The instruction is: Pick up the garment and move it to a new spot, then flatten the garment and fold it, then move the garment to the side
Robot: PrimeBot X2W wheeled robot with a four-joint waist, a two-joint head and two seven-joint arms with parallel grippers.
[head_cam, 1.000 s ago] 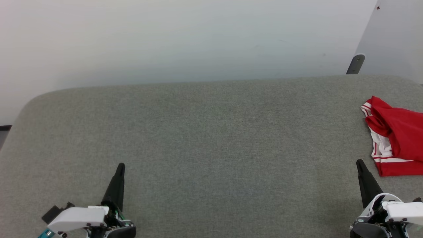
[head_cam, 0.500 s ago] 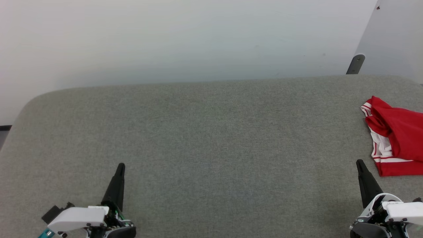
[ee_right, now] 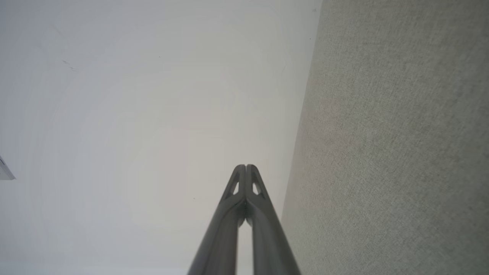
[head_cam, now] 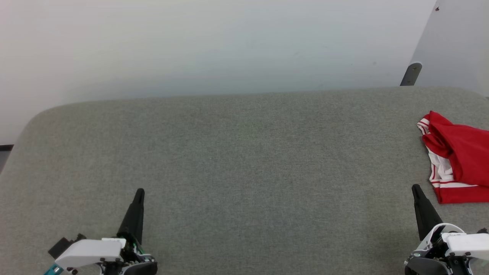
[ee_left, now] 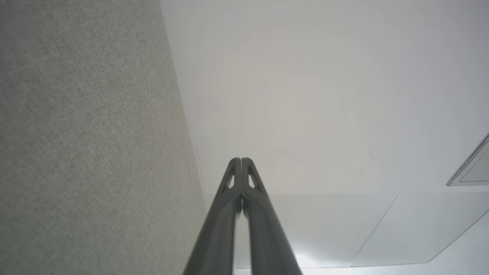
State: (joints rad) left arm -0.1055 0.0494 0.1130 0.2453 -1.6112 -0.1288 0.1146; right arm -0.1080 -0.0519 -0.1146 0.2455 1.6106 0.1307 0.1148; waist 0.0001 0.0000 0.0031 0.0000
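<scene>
- Grey padded table [head_cam: 244, 160]: nothing on it but the shirt.
- Shirt [head_cam: 460, 152]: crumpled heap at the table's right edge, about midway between its far and near edges. It is partly cut off by the head view, so I can't see its full extent.
- My read on handling: light, limp and not fragile. It'll sag and swing once it's off the table. The layers are bunched, so a pinch may take several at once or just one.
- Right gripper [head_cam: 415, 188]: jaws pressed together and empty, at the table's near edge, close to the shirt but not touching it.
- Left gripper [head_cam: 140, 191]: jaws closed and empty, near edge on the table's left side, well apart from the shirt.
- Grab spot: I'd pinch the raised fold [head_cam: 439, 128] on the side of the heap facing the table's middle. It stands proud, so the fingers can close on it without scraping the table.
</scene>
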